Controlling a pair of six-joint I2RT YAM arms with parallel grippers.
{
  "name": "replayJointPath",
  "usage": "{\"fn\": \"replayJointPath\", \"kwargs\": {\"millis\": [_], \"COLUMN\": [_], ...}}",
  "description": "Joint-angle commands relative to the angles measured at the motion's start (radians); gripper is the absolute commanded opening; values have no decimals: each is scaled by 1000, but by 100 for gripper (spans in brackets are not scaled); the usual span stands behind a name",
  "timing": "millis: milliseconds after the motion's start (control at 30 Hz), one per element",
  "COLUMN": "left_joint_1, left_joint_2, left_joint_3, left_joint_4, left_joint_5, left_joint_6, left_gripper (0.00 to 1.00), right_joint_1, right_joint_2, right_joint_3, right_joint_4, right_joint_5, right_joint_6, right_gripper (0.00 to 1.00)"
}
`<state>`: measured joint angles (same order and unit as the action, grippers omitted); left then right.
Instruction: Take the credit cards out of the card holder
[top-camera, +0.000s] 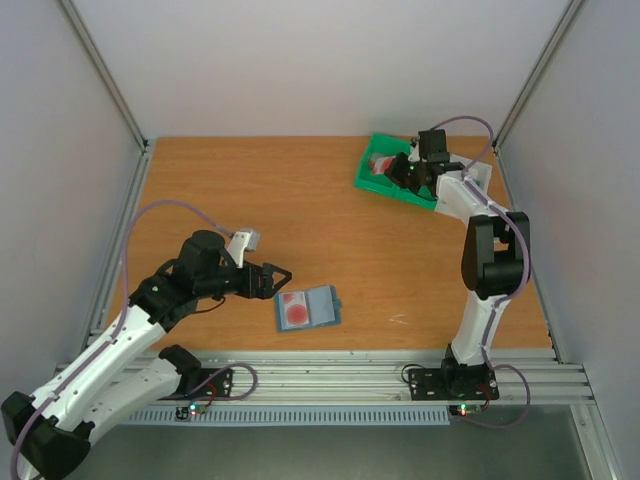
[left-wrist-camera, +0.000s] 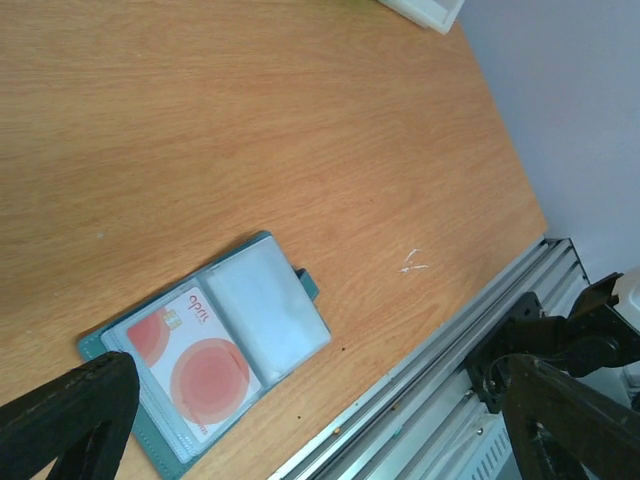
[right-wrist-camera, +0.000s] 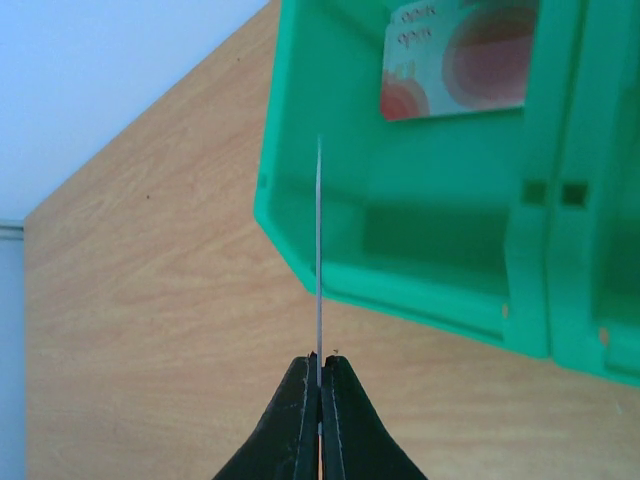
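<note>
Just left of centre in the overhead view, the left jaws stand wide apart with nothing between them. They sit just left of the card holder (top-camera: 307, 308) and point at it. In the left wrist view their dark fingers (left-wrist-camera: 70, 420) fill the two lower corners, with the card holder (left-wrist-camera: 215, 350) lying between and beyond them, untouched. Given the task, that wide spread looks meant to pin or steady the card holder while a card is drawn out.

The card holder lies open and flat on the desk (top-camera: 300, 200), low and centre in the overhead view. Its clear sleeves face up, so the contents can be reached from above. One red card (left-wrist-camera: 195, 360) with pale parts sits in the left sleeve, and the right sleeve looks empty. I judge the job part done, with this card left to pull.

Farther back, at the upper right of the overhead view, the right jaws are at the green tray (top-camera: 372, 182). The right wrist view shows them pressed tight on a thin card (right-wrist-camera: 319, 250), seen edge-on as a pale vertical line rising from the tips in front of the tray's near corner (right-wrist-camera: 300, 230). Holding it upright by one edge probably lets it drop cleanly into a compartment. A loose card (right-wrist-camera: 455, 65) already lies flat on the tray floor at the top of that view.
</note>
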<state>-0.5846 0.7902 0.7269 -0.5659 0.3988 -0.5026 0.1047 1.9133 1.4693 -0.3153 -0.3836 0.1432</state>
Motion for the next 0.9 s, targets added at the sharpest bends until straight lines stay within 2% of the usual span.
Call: {"fn": "replayJointPath", "kwargs": {"millis": [0, 333, 600, 767, 867], "left_joint_1": [-3, -2, -1, -1, -1], "left_joint_2": [13, 32, 54, 69, 67], "left_joint_3": [20, 32, 45, 60, 57], "left_joint_4": [8, -6, -9, -31, -40], "left_joint_5": [-42, -30, -20, -16, -25], "left_joint_6": [35, 40, 42, 51, 55], "left_gripper": [99, 99, 99, 99, 99], "right_joint_1": [-5, -9, -13, -13, -13], "right_joint_2": [101, 319, 398, 482, 493], "right_joint_3": [171, 453, 518, 655, 667], "right_joint_4": [-81, -247, -244, -350, -366], "right_joint_5": [-28, 5, 28, 55, 97], "right_joint_6": [-12, -22, 41, 23, 18], "right_gripper": [1, 1, 2, 5, 6]}}
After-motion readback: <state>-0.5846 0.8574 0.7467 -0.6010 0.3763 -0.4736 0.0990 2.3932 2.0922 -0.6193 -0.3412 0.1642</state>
